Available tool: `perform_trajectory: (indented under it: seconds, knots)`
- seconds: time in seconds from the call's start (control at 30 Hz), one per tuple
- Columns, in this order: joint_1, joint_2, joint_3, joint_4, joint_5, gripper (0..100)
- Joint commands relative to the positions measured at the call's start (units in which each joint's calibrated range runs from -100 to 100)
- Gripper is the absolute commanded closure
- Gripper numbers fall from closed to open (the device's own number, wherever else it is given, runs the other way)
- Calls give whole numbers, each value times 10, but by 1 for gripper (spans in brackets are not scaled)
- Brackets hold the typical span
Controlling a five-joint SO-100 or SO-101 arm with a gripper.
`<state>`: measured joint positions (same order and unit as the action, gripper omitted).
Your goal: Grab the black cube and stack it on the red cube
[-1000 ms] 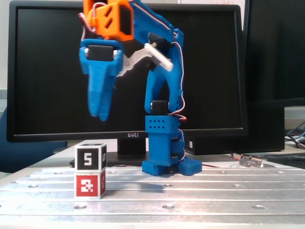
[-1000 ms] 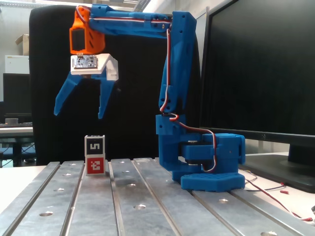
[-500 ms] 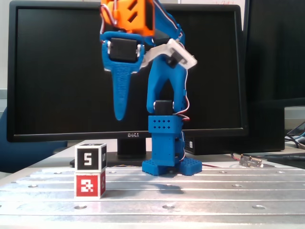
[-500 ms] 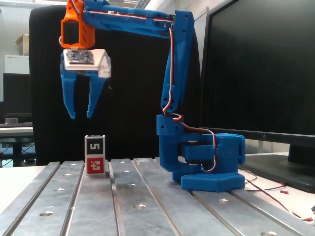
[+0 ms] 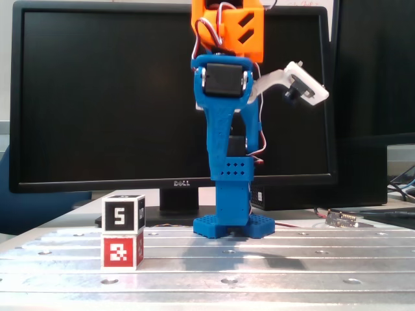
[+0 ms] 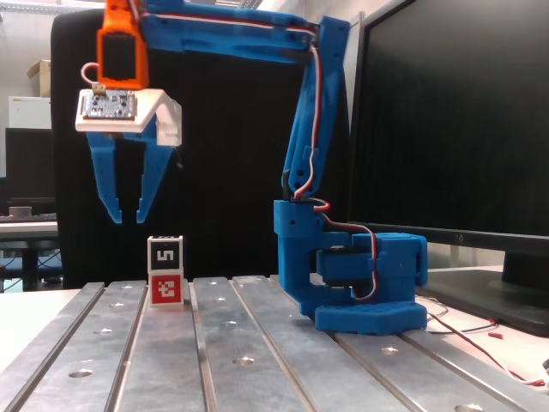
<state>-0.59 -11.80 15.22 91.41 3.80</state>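
The black cube (image 5: pixel 123 214) with a white "5" label sits squarely on top of the red cube (image 5: pixel 122 253), which stands on the metal table at the left. Both also show in the other fixed view, black cube (image 6: pixel 165 256) on red cube (image 6: pixel 166 290). My blue gripper (image 6: pixel 129 216) hangs fingers-down, open and empty, with its tips a little above the stack's top and slightly to the left. Seen from the front, the gripper (image 5: pixel 219 170) is raised and lies to the right of the stack, touching neither cube.
The arm's blue base (image 5: pixel 233 227) is bolted to the slotted aluminium table (image 5: pixel 259 265). A black Dell monitor (image 5: pixel 97 97) stands behind it. A small circuit board (image 5: pixel 340 219) and loose wires lie at the right.
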Motion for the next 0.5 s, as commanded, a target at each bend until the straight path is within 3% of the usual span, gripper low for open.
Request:
perform_trajectory:
  seconds: [0.0,0.47]
  knots:
    - [-6,-86,111,-75,-8,93]
    - [11,-316,478,-297,-8,93]
